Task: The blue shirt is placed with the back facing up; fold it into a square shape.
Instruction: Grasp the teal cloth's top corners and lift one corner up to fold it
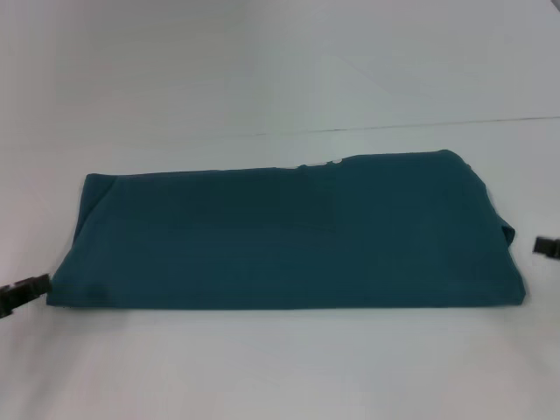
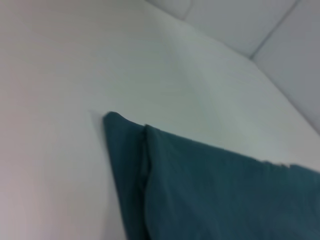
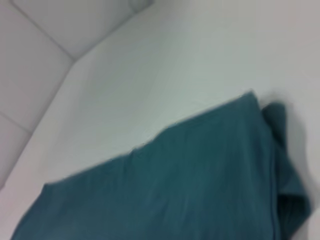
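The left gripper (image 1: 26, 293) is waiting just beside the near left corner of the blue shirt (image 1: 289, 232), lying as a long folded band across the white table (image 1: 262, 367), while the right gripper (image 1: 546, 247) is flanking its right end, likely for a crosswise fold; the left is all but shut, but whether the right is open or shut cannot be told.

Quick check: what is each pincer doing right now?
Left pincer: beside the near left corner of the blue shirt, holding nothing visible; all but shut.
Right pincer: off the shirt's right end, holding nothing visible; open or shut cannot be told.
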Controlling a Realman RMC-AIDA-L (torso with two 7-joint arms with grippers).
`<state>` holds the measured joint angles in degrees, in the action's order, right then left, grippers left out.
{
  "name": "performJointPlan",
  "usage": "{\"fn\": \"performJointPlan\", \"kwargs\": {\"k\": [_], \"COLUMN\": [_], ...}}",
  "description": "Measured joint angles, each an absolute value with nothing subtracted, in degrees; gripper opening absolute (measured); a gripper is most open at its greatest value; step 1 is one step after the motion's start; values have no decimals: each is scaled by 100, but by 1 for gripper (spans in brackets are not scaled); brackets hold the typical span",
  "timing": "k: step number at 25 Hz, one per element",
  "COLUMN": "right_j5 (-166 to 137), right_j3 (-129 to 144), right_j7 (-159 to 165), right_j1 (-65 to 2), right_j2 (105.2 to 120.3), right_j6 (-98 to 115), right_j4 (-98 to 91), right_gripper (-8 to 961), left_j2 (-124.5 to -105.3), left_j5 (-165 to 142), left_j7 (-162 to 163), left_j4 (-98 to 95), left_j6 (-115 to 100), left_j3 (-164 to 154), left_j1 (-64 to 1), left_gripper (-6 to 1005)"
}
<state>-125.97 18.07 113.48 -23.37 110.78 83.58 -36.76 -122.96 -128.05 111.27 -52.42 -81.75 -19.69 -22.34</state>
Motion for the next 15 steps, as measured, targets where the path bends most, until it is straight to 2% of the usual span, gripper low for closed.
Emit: {"fn": "performJointPlan", "kwargs": {"k": [1,3,8,15], "right_j5": [-12543,-12296,-11834,-11847], "right_j3": [1739,1627,1595,2064], "right_j7": [11343,11274,11087,11084], "right_j1": [-2304,-2246,-2282,-2747], "right_j2": [11081,11079,11050,10992], "right_j6": [8418,8652,8975,8872], "right_j4": [-3744,-3871,-4040,-3974], "right_gripper": [178,277,498,780], "left_j2": [-12285,-12271,-12313,-12300], "left_j5": [-12802,-12801,-12867,-12910], "left_j7": [11177,11324,11810,11987], "left_j4": [-5229,-5202,-5140,-4851], "left_j6": [-8212,-8262,-8330,-8335], "left_j3": [-1846,-1698,-1813,-1831], "left_j1": [-2222,-2200,-2116,-2131], "left_gripper": [25,225,456,676]}}
